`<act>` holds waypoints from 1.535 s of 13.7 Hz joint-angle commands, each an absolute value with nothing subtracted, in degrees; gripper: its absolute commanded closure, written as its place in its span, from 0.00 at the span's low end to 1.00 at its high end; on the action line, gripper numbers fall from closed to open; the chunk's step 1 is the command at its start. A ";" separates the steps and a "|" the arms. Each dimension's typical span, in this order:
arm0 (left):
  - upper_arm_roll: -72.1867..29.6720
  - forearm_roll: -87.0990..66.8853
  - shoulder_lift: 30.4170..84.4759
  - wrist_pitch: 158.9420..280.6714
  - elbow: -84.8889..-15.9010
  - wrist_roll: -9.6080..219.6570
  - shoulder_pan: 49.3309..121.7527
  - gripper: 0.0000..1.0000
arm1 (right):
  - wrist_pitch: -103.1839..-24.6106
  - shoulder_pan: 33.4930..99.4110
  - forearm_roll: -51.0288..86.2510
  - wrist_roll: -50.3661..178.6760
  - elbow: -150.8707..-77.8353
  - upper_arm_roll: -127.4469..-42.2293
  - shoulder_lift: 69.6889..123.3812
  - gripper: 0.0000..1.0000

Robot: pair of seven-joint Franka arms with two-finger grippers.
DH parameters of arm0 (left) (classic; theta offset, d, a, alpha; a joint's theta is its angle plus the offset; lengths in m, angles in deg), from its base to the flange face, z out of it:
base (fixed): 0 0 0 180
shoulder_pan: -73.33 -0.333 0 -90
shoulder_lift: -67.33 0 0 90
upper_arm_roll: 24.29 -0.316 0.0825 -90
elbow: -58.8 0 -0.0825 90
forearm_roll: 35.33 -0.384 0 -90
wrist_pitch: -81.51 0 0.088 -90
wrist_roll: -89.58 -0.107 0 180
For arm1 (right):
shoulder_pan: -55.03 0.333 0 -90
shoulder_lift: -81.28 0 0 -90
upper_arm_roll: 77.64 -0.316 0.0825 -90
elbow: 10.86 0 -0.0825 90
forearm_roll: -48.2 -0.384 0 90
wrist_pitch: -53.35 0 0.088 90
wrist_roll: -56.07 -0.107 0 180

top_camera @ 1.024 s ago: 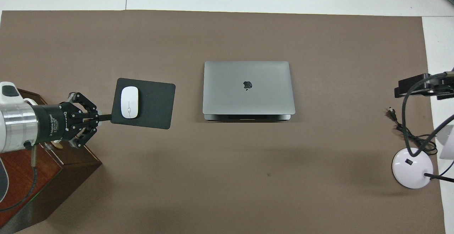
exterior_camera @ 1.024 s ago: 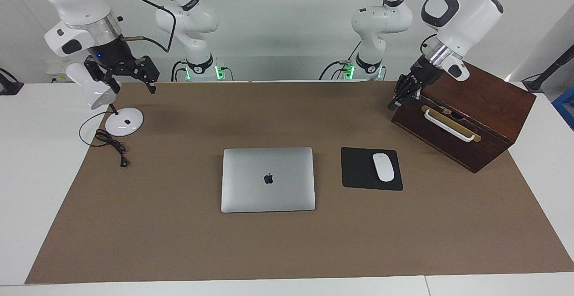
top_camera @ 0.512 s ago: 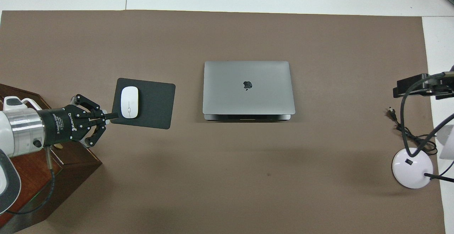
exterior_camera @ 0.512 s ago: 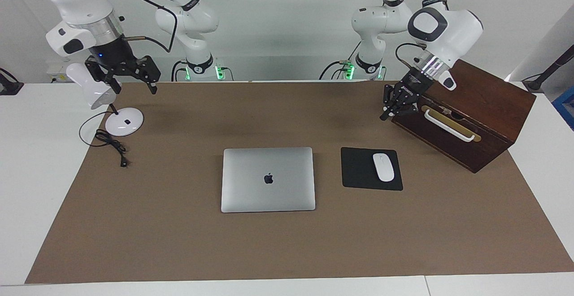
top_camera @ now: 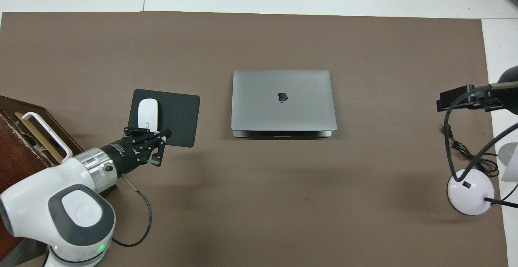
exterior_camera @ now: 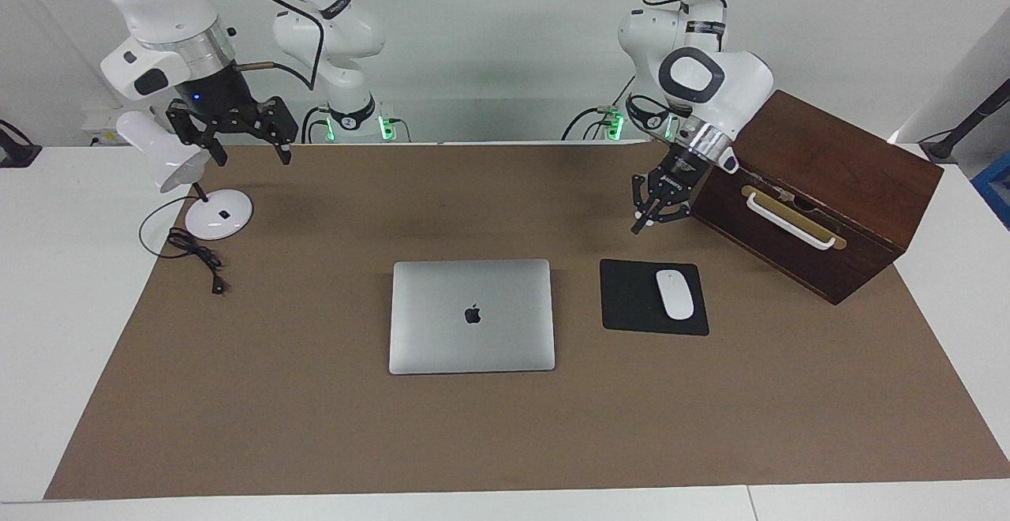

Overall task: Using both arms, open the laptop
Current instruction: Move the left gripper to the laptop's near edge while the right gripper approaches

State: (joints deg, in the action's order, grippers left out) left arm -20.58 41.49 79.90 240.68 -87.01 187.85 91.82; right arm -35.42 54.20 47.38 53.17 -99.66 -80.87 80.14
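The silver-grey laptop (exterior_camera: 472,316) lies closed and flat in the middle of the brown mat, logo up; it also shows in the overhead view (top_camera: 283,99). My left gripper (exterior_camera: 636,227) is shut and empty, in the air beside the wooden box, over the mat by the mouse pad's edge nearer to the robots. In the overhead view it (top_camera: 164,134) overlaps that edge. My right gripper (exterior_camera: 248,154) is open and empty, up over the mat beside the desk lamp; only part of it (top_camera: 457,100) shows in the overhead view. Neither gripper touches the laptop.
A black mouse pad (exterior_camera: 631,300) with a white mouse (exterior_camera: 675,294) lies beside the laptop toward the left arm's end. A dark wooden box (exterior_camera: 836,181) with a white handle stands there too. A white desk lamp (exterior_camera: 217,217) and its cable (exterior_camera: 197,256) sit at the right arm's end.
My left gripper has swung away from the wooden box toward the middle of the table and come lower, its wrist turned. My right gripper has shifted slightly toward the middle. The laptop has not moved.
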 commanded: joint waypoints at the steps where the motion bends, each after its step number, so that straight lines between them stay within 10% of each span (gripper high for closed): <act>1: -21.21 49.27 74.73 250.14 -86.39 188.81 99.31 1.00 | -36.47 56.16 47.06 53.70 -102.97 -80.98 77.77 0.00; 21: -21.38 63.11 50.99 261.51 -65.92 188.46 114.37 1.00 | -49.74 69.08 47.49 57.47 -119.93 -81.07 72.05 0.00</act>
